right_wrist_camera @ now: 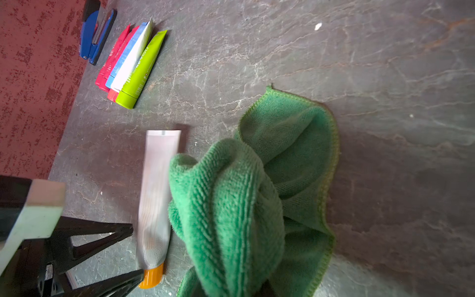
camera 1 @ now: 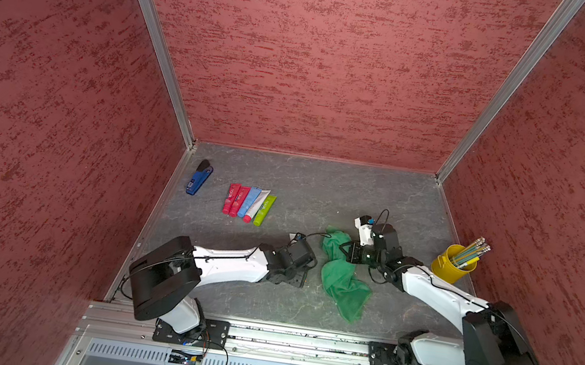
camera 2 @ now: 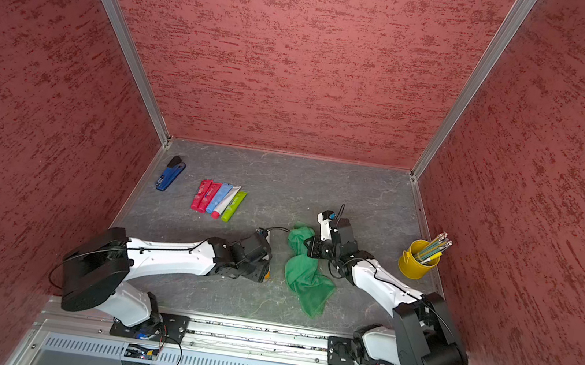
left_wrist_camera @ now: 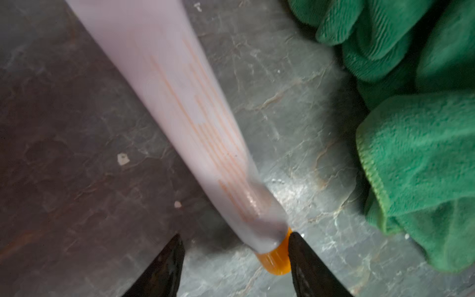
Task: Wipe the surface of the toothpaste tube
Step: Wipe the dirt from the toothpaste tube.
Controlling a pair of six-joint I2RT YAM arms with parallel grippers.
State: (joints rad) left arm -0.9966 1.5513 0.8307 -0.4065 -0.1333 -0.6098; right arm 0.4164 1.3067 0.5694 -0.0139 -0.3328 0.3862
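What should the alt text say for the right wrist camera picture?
A bunched green cloth, close to the camera, overlaps one side of a white toothpaste tube with an orange cap lying on the grey table. The left gripper stands open by the cap; five coloured tubes and a blue stapler lie farther off.

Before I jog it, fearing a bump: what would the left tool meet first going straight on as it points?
Probably the white toothpaste tube, near its orange cap, at the open jaws of the left tool; green cloth lies beyond.
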